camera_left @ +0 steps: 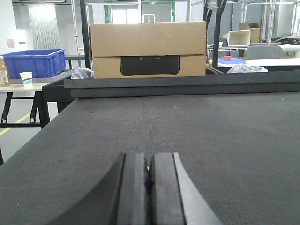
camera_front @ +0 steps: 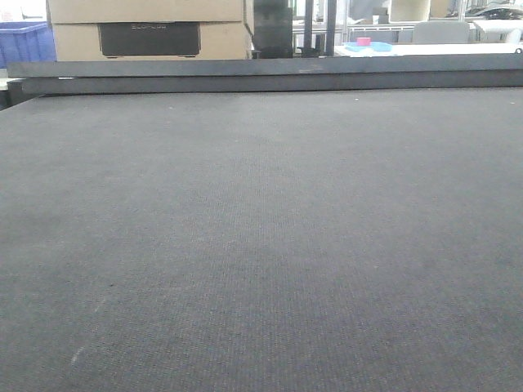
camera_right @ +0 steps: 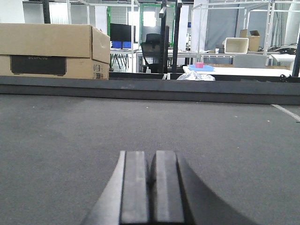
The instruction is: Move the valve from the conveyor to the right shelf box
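The conveyor's dark grey woven belt [camera_front: 261, 229] fills the front view and lies under both wrist cameras [camera_left: 211, 131] [camera_right: 70, 131]. No valve shows in any view, and the shelf box is in view. My left gripper [camera_left: 149, 157] is shut and empty, low over the belt. My right gripper [camera_right: 151, 154] is shut and empty, also low over the belt. Neither gripper shows in the front view.
A dark rail [camera_front: 261, 75] runs along the belt's far edge. Behind it stands a large cardboard box [camera_left: 147, 49]. A blue crate [camera_left: 35, 62] sits on a table at the left. White tables with small items [camera_right: 201, 68] and frames stand at the back right.
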